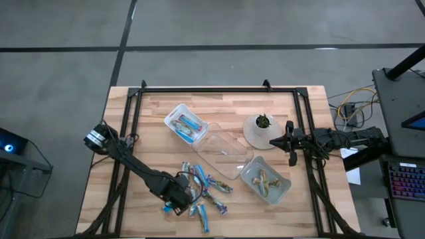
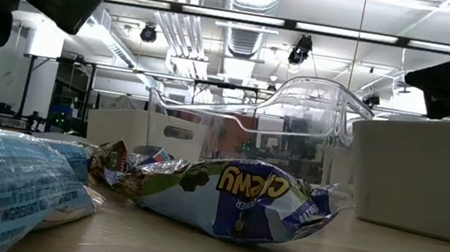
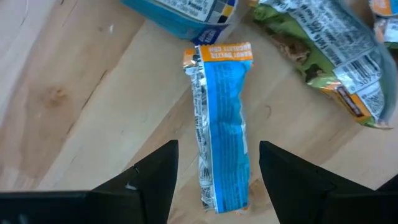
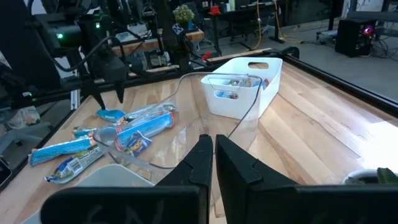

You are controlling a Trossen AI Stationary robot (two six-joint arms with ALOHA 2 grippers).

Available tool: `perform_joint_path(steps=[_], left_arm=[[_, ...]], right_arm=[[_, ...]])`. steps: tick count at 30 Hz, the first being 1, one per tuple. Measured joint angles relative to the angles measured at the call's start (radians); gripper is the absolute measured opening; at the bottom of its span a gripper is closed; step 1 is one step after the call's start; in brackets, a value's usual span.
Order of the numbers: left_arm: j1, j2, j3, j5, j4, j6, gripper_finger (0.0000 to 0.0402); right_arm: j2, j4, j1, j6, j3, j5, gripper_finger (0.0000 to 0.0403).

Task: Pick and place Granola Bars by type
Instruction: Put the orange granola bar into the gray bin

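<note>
Several granola bars (image 1: 202, 192) in blue and greenish-tan wrappers lie scattered on the wooden table near its front edge. My left gripper (image 1: 174, 199) points down over the left end of this pile, open. Its two fingers stand on either side of a bright blue bar with an orange end (image 3: 221, 124), which lies flat on the wood and runs along the gap between them. A greenish-tan bar (image 3: 336, 56) lies just beyond it. My right gripper (image 4: 212, 155) waits level at the table's right edge, shut and holding nothing.
A white tray (image 1: 174, 114) holding blue bars stands at the back. A clear tray (image 1: 222, 154) sits mid-table, and another tray (image 1: 282, 192) with greenish-tan bars lies to its right. A potted plant (image 1: 261, 129) stands near my right gripper. Black frame rails (image 1: 133, 119) run along the table's sides.
</note>
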Motion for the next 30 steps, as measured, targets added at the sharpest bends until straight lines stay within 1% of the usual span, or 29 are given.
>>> perform_joint_path(steps=[5,15,25,30], left_arm=[[-0.003,0.012,0.0,0.027,0.001,-0.011,0.0205],[-0.019,0.015,-0.004,0.041,0.001,-0.029,0.0205],[-0.019,0.015,-0.008,0.017,0.043,-0.031,0.0205],[-0.019,0.015,-0.01,-0.047,0.047,-0.024,0.0205]], right_arm=[[0.0,0.0,0.0,0.0,0.0,0.0,0.0013],[0.0,0.0,0.0,0.0,0.0,0.0,0.0013],[0.0,0.0,0.0,0.0,0.0,0.0,0.0013],[0.0,0.0,0.0,0.0,0.0,0.0,0.0013]])
